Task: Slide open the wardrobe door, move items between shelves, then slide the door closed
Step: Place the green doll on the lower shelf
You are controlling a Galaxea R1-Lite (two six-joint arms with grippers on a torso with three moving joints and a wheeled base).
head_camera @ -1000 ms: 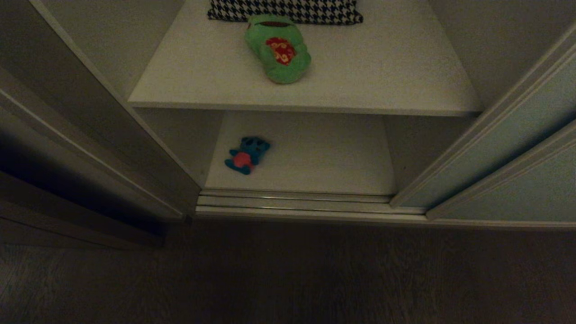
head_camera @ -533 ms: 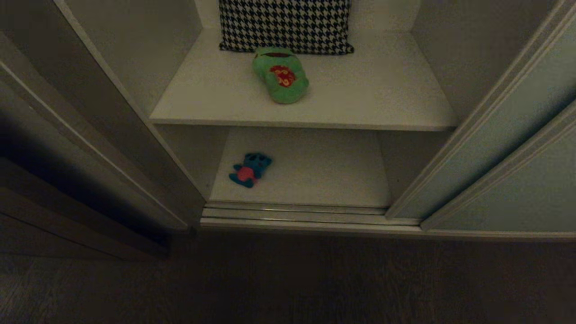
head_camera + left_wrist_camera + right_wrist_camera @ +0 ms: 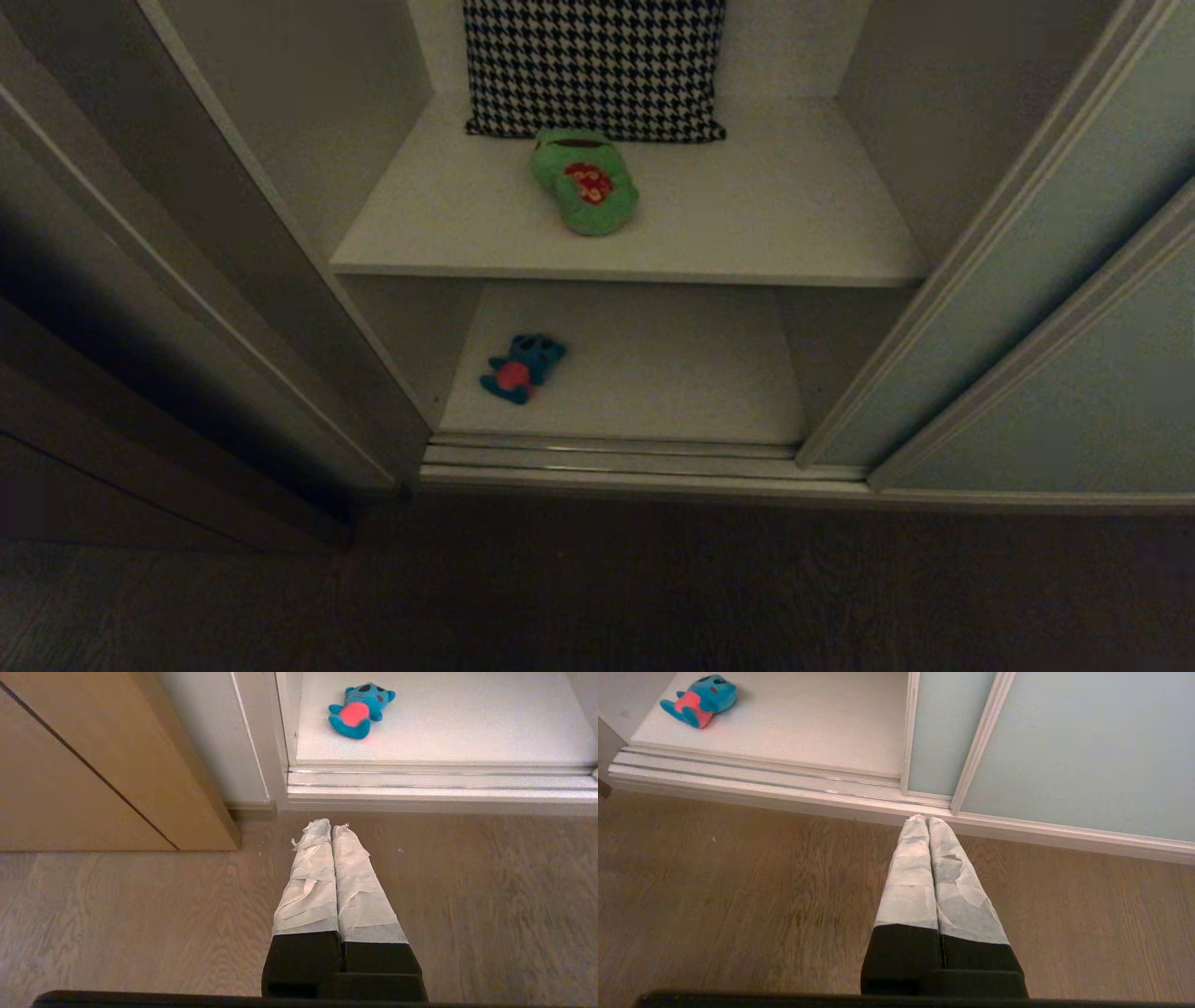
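In the head view neither arm shows; the sliding door (image 3: 943, 308) stands pushed aside on the right, in front of a second pale panel, leaving the wardrobe open. On the upper shelf (image 3: 766, 233) the green frog toy (image 3: 585, 183) lies on its back, its head touching the foot of a houndstooth cushion (image 3: 595, 65) propped against the back wall. On the lower shelf (image 3: 672, 383) the blue toy (image 3: 523, 368) lies near the left wall, belly up. In the left wrist view the left gripper (image 3: 331, 828) hangs over the wood floor (image 3: 117, 914), its paper-wrapped fingers pressed together and holding nothing; the blue toy lies ahead of its tips, past the floor track (image 3: 439, 781), on the lower shelf, well apart from them. A brown wooden panel (image 3: 93, 765) stands off to one side. In the right wrist view the right gripper (image 3: 927, 821) is likewise closed and empty, its tips just short of the track at the foot of the door's frame, with the blue toy far off diagonally ahead on the shelf.
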